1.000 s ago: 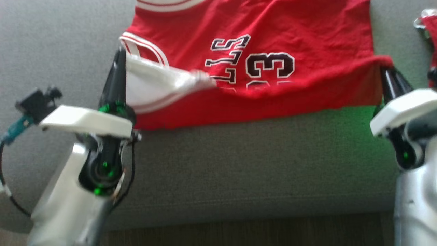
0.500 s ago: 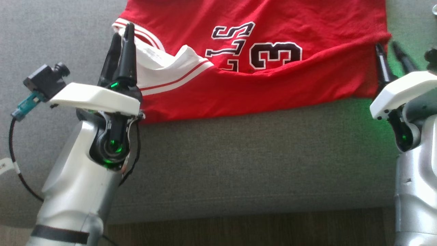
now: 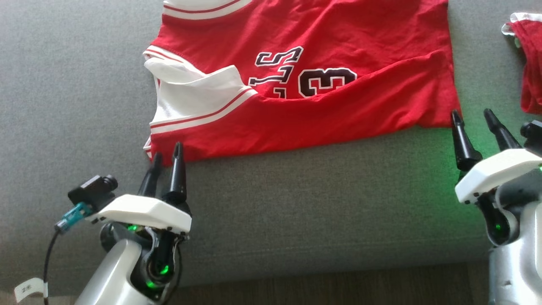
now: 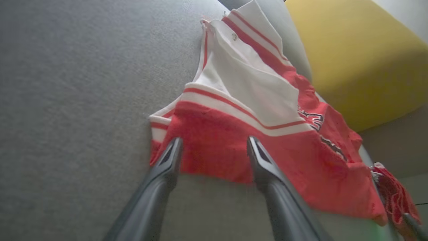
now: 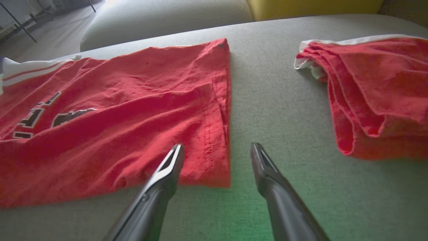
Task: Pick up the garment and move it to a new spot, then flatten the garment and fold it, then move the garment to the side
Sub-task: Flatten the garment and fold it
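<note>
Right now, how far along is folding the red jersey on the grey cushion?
Done: the red-and-white basketball jersey lies on the grey fabric cushion, near edge folded over its number. In hand: nothing; left gripper and right gripper stand open at its near corners. Left: further folds, moving it aside.

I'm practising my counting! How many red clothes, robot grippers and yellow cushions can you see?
Red clothes: 2, spread jersey and folded garment
Robot grippers: 2, left gripper and right gripper
Yellow cushion: 1
Total: 5
</note>
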`<state>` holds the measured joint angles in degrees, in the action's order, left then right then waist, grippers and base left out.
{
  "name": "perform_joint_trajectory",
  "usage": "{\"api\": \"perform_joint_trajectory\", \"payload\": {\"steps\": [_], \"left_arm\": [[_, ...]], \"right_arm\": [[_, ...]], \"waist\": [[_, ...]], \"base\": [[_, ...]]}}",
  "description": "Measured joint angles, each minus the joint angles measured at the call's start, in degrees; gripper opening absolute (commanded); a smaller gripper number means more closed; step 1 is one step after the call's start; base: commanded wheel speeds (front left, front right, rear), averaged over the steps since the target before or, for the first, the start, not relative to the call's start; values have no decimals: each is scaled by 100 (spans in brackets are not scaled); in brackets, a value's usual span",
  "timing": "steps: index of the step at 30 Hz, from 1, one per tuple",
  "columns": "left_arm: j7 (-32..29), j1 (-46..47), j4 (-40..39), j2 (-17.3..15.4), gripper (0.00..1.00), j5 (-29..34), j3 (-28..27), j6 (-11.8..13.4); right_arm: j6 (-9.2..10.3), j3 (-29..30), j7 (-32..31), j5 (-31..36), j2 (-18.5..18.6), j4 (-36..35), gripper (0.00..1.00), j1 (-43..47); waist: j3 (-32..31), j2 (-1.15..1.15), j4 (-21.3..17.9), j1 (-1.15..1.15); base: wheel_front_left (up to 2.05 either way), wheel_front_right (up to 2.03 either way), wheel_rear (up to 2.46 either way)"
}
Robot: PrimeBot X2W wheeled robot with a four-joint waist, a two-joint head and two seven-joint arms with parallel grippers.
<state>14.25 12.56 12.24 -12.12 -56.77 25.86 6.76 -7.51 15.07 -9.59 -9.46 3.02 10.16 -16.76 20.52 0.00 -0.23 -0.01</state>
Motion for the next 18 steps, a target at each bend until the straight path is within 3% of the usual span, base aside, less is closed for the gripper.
{"api": "perform_joint_trajectory", "payload": {"steps": [4,8,11,12,13,18], "left_arm": [[-114,59,83,-81,100,147,77,242],[-268,160,144,-90,100,143,104,276],[-379,327,226,-103,100,99,130,160],[-416,364,248,-113,34,99,138,127],[-417,385,271,-131,0,99,147,119],[-424,375,308,-187,0,99,145,79]], "right_arm": [[0,-74,9,-71,-8,7,100,-13],[0,-91,67,-113,-8,71,100,-23],[0,-121,109,-118,-8,177,100,-46],[0,-135,112,-134,-8,233,100,-64],[0,-156,119,-183,-8,296,100,-91],[0,-222,237,-431,-12,689,100,-344]], "waist": [[-2,0,-6,0],[66,0,-32,0],[126,0,-58,0],[138,0,-69,0],[148,0,-81,0],[125,0,-97,1]], "base": [[0,0,0],[0,0,0],[0,0,0],[0,0,0],[0,0,0],[0,0,0]]}}
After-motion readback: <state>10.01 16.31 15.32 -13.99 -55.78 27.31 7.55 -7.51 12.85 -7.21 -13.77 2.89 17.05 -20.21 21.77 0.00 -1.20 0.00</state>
